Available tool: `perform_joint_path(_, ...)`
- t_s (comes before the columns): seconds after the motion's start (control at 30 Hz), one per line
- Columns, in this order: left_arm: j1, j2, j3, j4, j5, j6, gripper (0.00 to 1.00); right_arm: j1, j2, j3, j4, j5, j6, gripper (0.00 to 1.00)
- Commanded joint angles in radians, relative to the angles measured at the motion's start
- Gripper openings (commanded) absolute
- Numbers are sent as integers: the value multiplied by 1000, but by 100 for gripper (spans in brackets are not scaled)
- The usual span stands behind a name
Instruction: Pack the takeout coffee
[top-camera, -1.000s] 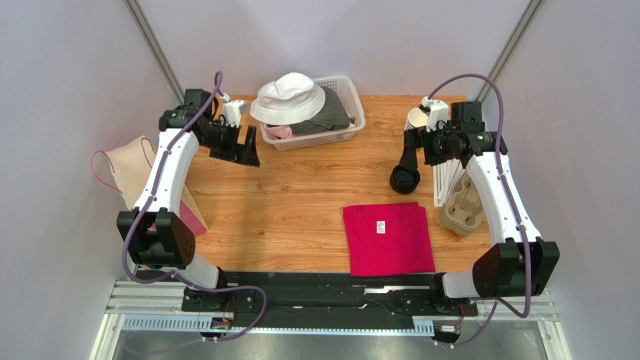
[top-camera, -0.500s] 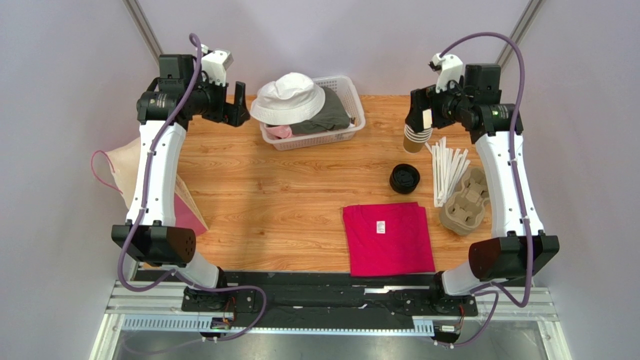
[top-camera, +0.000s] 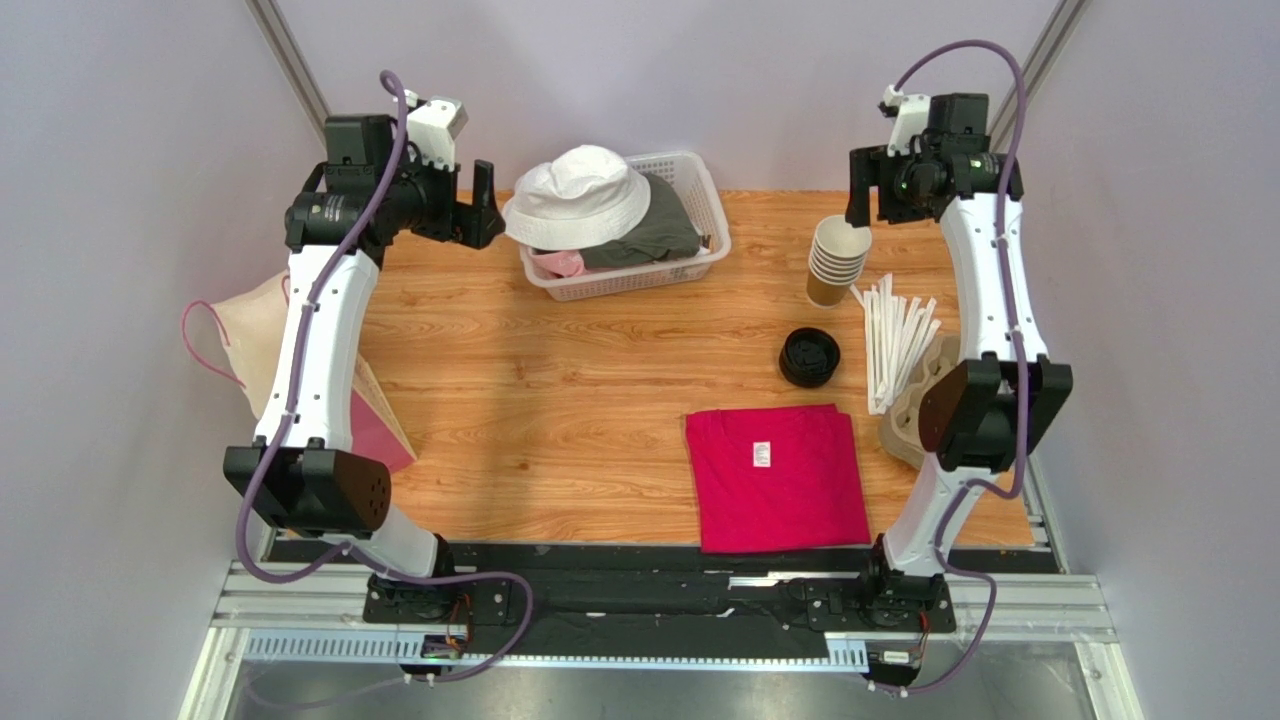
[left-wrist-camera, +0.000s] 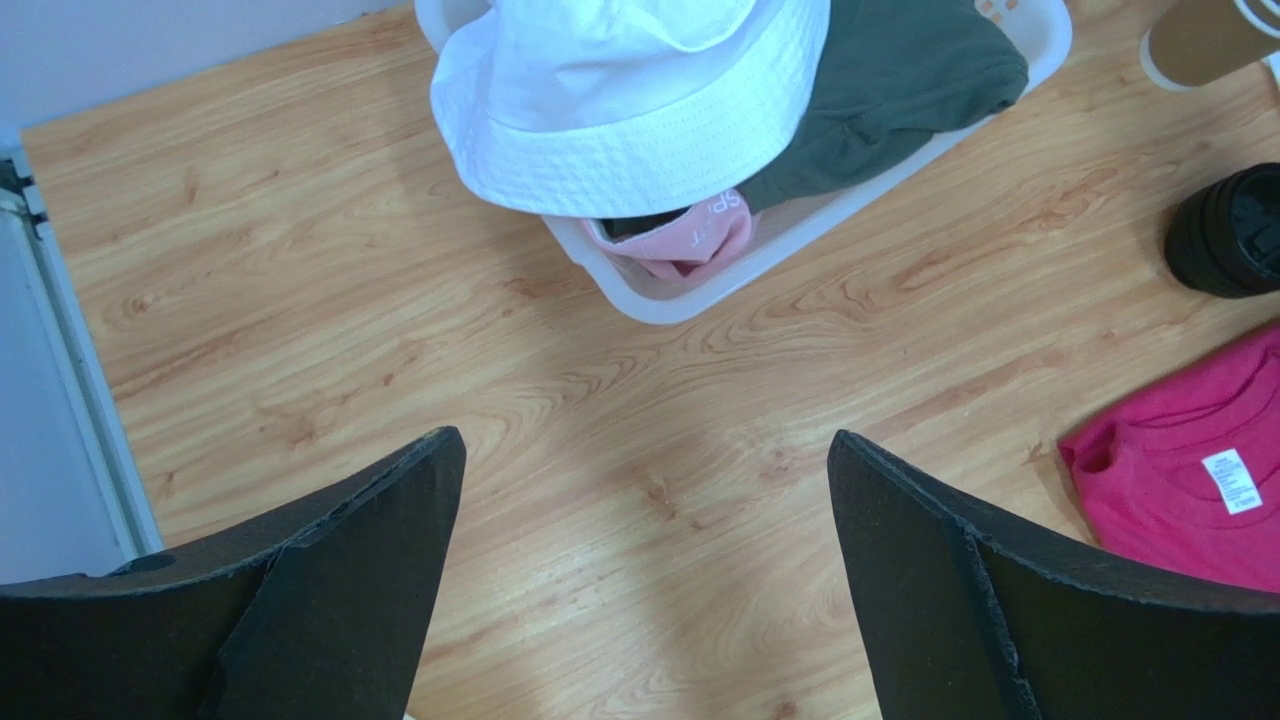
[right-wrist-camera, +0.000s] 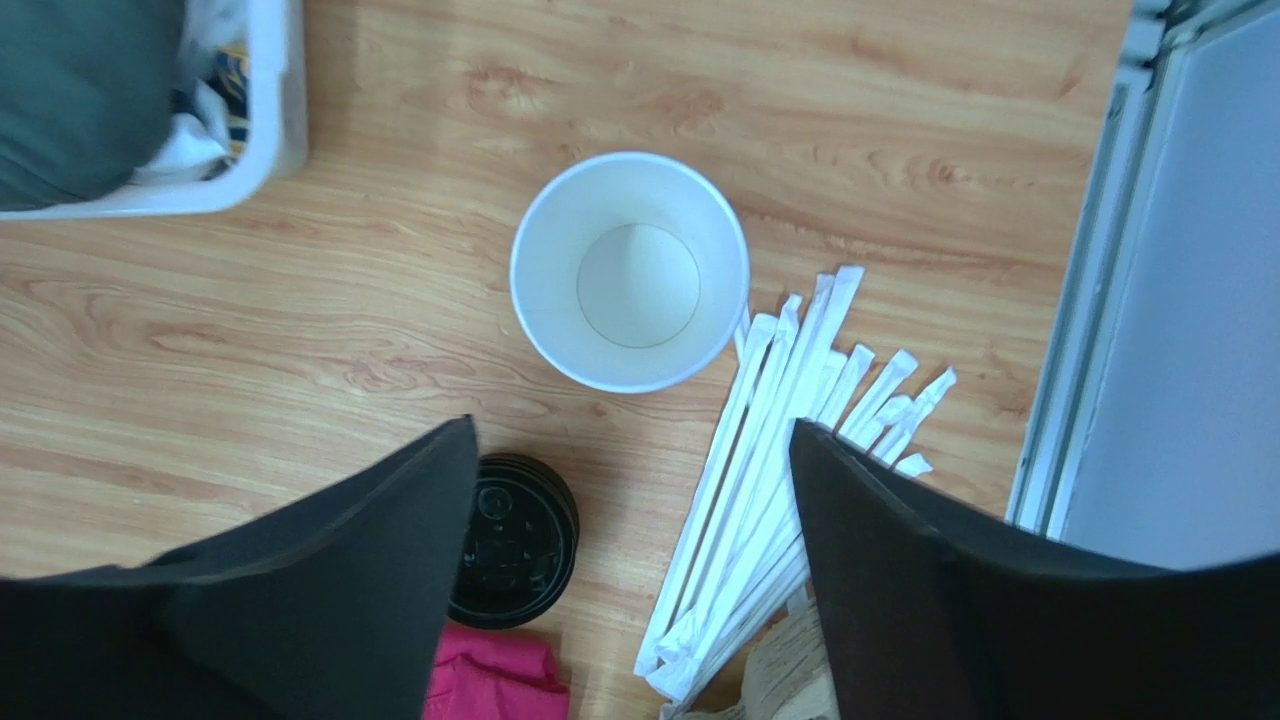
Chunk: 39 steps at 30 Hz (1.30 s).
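Raised since the earlier frame, the right tool (right-wrist-camera: 631, 450) is held apart, empty, straight above the upright cups (right-wrist-camera: 628, 270)

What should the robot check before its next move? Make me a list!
1. Check the right gripper is open with nothing held: ok.
2. Check the left gripper is open with nothing held: ok.
3. Check the stack of paper cups stands upright: ok.
4. Check the top cup wears a lid: not ok; it is open, white inside.
5. Check the stack of black lids sits on the table near the cups: ok.
6. Check the paper-wrapped straws lie clear of the cups: cannot tell; their tips reach the rim.
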Motion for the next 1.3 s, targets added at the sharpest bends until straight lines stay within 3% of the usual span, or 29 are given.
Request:
perform_joint_path(0.0,-4,12,13,49,23,-45,99,-14,66,51,-9,33,5,71)
perform_joint_path(0.07,-5,17,5,49,27,-60,99,-23,95,64,0,41,25,65)
perform_joint_path(0.7,-5,63,45,56,23,-86,99,-42,278,141,23,65,56,50)
perform_joint_path(0.9,-7,84,53,52,21,-95,99,-47,306,166,23,59,71,33)
perform_joint_path(1.1,-5,95,51,50,21,-96,99,-47,292,169,22,39,91,9)
perform_joint_path(1.13,-5,97,54,50,23,-96,99,-47,286,167,22,38,94,2)
perform_joint_path(1.27,-7,103,54,43,32,-92,99,-47,261,161,17,18,113,0)
